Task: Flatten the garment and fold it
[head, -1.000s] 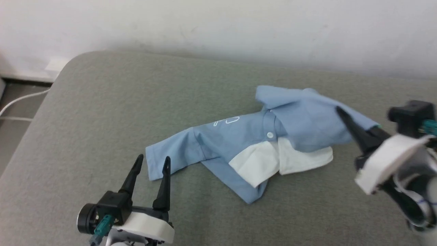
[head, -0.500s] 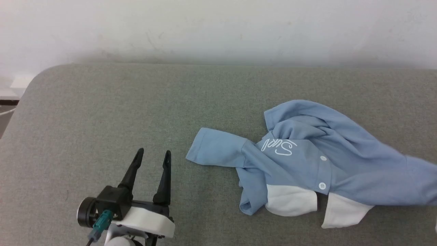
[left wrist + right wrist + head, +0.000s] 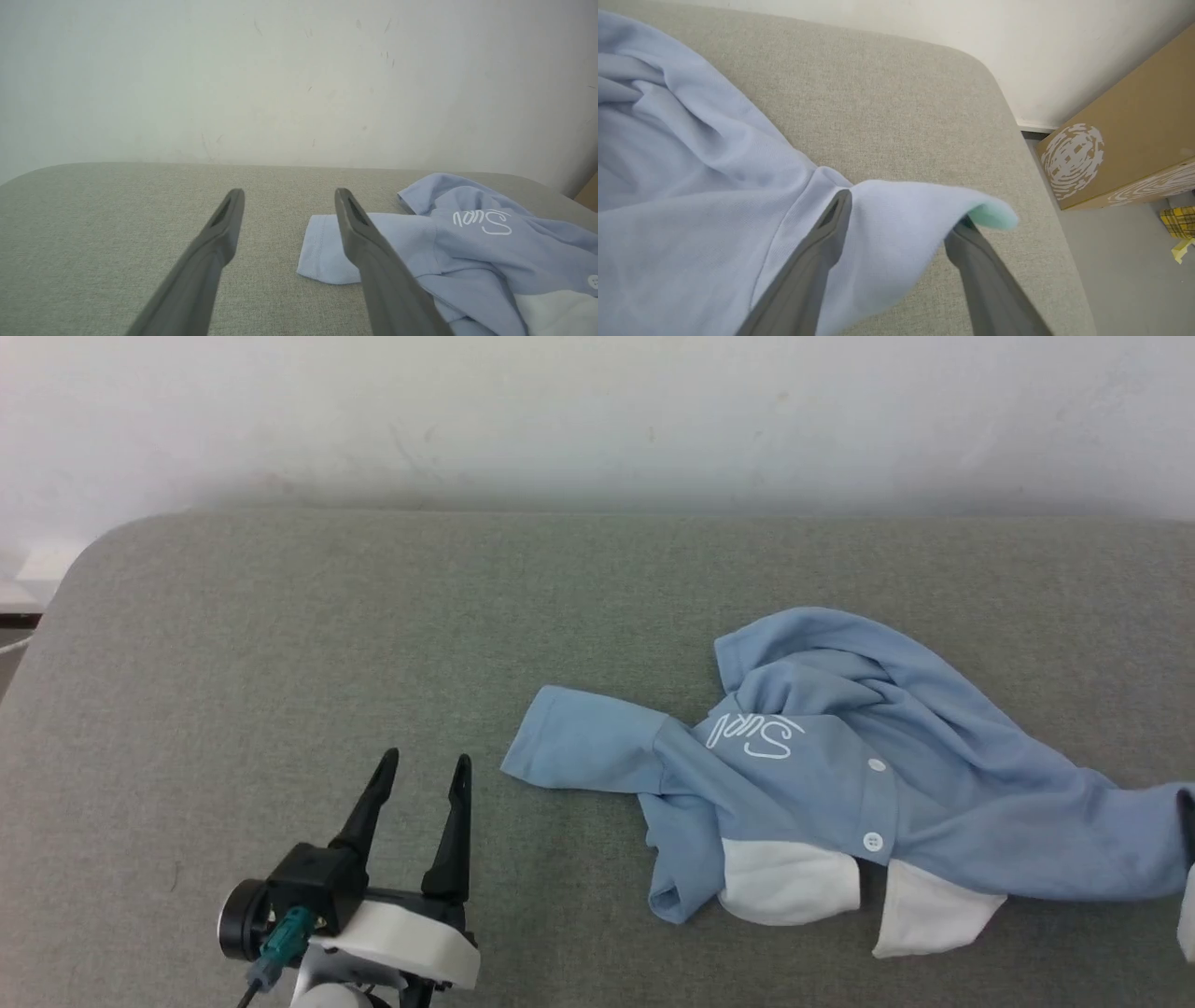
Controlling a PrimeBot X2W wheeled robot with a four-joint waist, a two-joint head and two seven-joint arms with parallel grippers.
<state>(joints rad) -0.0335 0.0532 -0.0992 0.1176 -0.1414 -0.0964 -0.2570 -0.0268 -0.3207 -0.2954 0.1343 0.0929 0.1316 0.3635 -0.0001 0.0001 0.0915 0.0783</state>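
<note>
Left pincer [image 3: 425, 761] is hovering low over the grey woven-fabric cushion [image 3: 280, 616] at near left. Its jaws are spread & holding nothing, and it's parked just short of the cloth, prob. to be ready for that side.

Just to its right, the light blue short-sleeved knit garment [image 3: 840, 784] is lying rumpled on the cushion's right half. One sleeve [image 3: 579, 751] is reaching fairly flat toward that pincer, so it's the obvious corner for the left side to take.

Further right, the white script logo [image 3: 756, 737] is showing face-up, w/ two white buttons [image 3: 873, 841] beside it. White panels [image 3: 789, 887] are poking out at the near edge. The body is bunching in ridges, so it's not flat yet.

At far right the cloth is running out in a long tongue to the right pincer [image 3: 903, 210]. Its jaws are standing wide apart w/ the other sleeve draped loose btwn them, not pinched. So there's no grip there, and it'd need a fresh pinch before any spreading tug.

Past the cushion's right edge, a brown cardboard box [image 3: 1111, 140] is standing on the floor [image 3: 1111, 280].
</note>
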